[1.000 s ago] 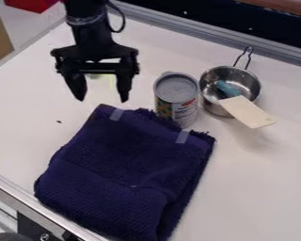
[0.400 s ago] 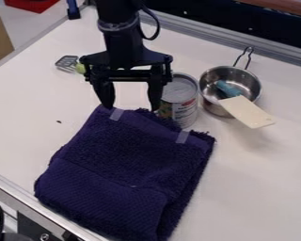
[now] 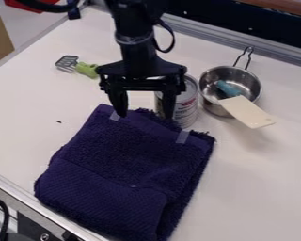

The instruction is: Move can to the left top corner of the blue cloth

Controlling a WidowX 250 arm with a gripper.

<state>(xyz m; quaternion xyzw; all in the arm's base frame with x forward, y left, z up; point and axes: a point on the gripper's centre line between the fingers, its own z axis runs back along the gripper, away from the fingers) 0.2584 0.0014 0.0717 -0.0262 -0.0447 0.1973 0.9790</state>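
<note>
Claw point(image 3: 145, 116) open, over the cloth's point(image 3: 115, 174) far edge, one finger partly hiding the can point(image 3: 187, 106). Can's upright on the bench point(image 3: 260, 179), just beyond that edge (can't tell if touching). Pan point(image 3: 244, 76) sits right of it.

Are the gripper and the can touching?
Cannot tell. In the camera view, one finger of the gripper crosses in front of the can, but this slanted angle does not show whether they meet or a gap lies between.
</note>
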